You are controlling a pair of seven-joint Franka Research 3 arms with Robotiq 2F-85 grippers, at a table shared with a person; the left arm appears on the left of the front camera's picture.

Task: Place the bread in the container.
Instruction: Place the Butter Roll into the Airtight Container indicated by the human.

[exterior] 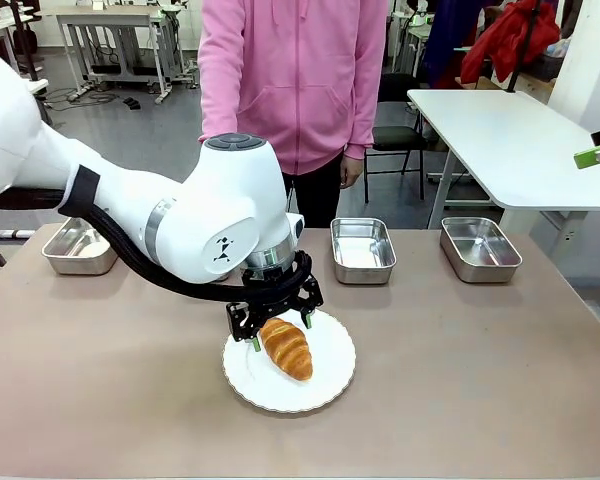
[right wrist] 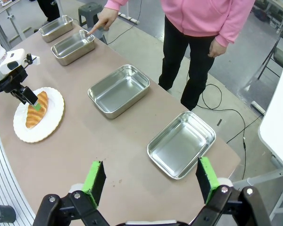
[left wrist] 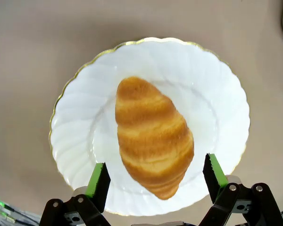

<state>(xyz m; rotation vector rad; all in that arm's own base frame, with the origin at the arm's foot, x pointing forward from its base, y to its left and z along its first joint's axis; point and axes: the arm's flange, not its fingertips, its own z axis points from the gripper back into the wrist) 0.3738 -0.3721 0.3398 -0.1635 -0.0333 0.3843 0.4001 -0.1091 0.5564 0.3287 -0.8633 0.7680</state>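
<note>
Item: glossy, ridged golden croissant [left wrist: 153, 139], lying on a scalloped white plate [left wrist: 217, 94] with a gilt rim. I see my left gripper [left wrist: 156, 165] spread wide astride it, pads clear. Right gripper [right wrist: 149, 162] also wide. Four rectangular steel trays [right wrist: 118, 92]: bare shiny floors.

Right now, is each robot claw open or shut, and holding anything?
Left gripper: open, astride the croissant, not gripping it.
Right gripper: open, holding nothing.
</note>
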